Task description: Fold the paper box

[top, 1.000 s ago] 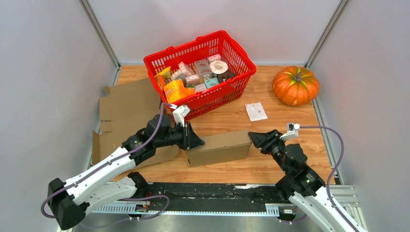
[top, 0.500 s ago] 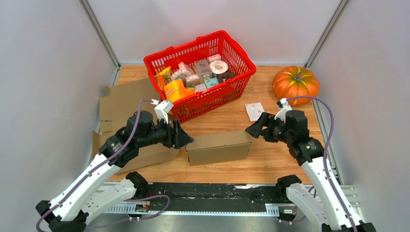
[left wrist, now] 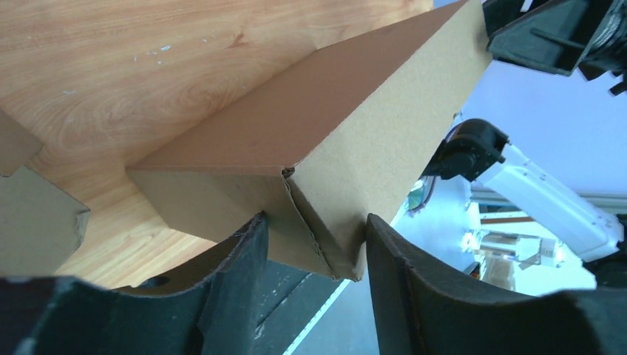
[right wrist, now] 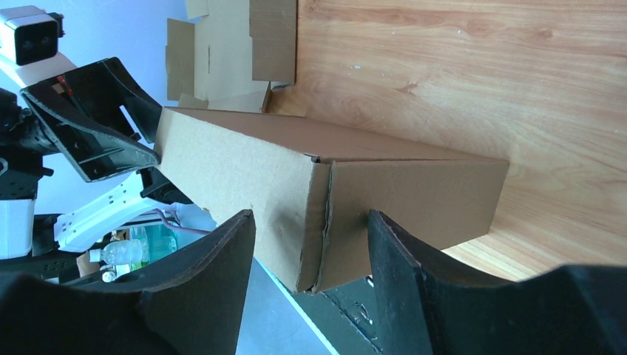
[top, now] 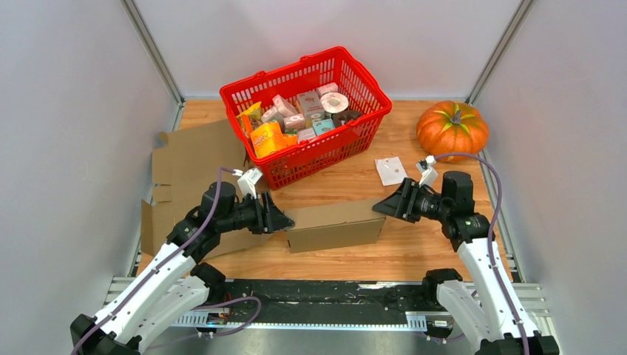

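Observation:
The brown paper box (top: 334,224) lies closed on the wooden table, long side left to right. My left gripper (top: 285,220) is open at the box's left end. In the left wrist view the box (left wrist: 318,148) has its near corner between the spread fingers (left wrist: 236,281) of the gripper (left wrist: 314,255). My right gripper (top: 378,208) is open at the box's right end. In the right wrist view the box (right wrist: 296,177) has its corner seam between the fingers (right wrist: 403,281) of the gripper (right wrist: 310,248). Neither gripper clamps the box.
A red basket (top: 355,81) full of small packages stands behind the box. A pumpkin (top: 452,130) sits at the back right, a white packet (top: 390,170) near it. Flat cardboard sheets (top: 196,159) lie on the left. A black rail (top: 318,296) runs along the near edge.
The left gripper has drawn back a little from the box's left end. The right arm has turned and its gripper now points at the right end from a different angle. The box has stayed in place.

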### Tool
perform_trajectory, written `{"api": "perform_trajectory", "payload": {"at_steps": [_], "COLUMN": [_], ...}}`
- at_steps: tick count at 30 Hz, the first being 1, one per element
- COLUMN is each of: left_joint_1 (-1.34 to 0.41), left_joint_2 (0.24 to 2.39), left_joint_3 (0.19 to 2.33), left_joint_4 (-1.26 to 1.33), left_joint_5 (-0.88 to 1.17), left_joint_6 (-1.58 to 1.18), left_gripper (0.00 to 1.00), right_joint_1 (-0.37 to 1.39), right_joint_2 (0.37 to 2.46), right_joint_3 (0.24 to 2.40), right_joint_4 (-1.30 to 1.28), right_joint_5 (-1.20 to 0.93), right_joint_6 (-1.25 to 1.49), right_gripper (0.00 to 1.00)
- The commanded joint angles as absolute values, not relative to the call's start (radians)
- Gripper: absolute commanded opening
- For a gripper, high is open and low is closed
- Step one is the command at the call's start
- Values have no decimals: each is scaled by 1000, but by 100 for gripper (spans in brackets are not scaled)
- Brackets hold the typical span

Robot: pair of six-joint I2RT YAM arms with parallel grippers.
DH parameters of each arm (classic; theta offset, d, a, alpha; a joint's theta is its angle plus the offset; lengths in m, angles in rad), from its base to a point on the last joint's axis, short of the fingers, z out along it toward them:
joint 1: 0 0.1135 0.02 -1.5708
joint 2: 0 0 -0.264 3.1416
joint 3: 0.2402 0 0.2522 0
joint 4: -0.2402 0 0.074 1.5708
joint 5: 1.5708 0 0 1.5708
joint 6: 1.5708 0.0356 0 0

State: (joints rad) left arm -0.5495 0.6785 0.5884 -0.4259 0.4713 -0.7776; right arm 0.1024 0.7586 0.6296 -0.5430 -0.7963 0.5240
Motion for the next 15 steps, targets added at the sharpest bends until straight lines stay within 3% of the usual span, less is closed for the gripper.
{"api": "perform_trajectory", "payload": {"at_steps": [1, 5, 9, 12, 13, 15], "left_joint_1": [-514, -503, -503, -503, -503, -503], "left_joint_2": [658, 638, 637, 647, 644, 643], "left_joint_3": [557, 523, 466, 417, 388, 356], "left_joint_4": [-324, -311, -284, -281, -282, -279], "left_joint_5": [517, 531, 543, 542, 537, 531], "left_joint_6": [-811, -830, -847, -841, -841, -847], "left_gripper": [53, 43, 29, 15, 9, 2], "right_joint_1": [75, 45, 43, 41, 43, 43], "right_joint_2": [736, 723, 701, 695, 693, 692], "right_joint_3": [580, 520, 450, 364, 339, 283], "right_joint_4": [-450, -378, -293, -226, -212, -169], "right_joint_5": [-887, -937, -946, -934, -934, -931], "right_joint_6": [581, 643, 692, 732, 742, 787], "right_gripper": [59, 53, 39, 16, 2, 0]}}
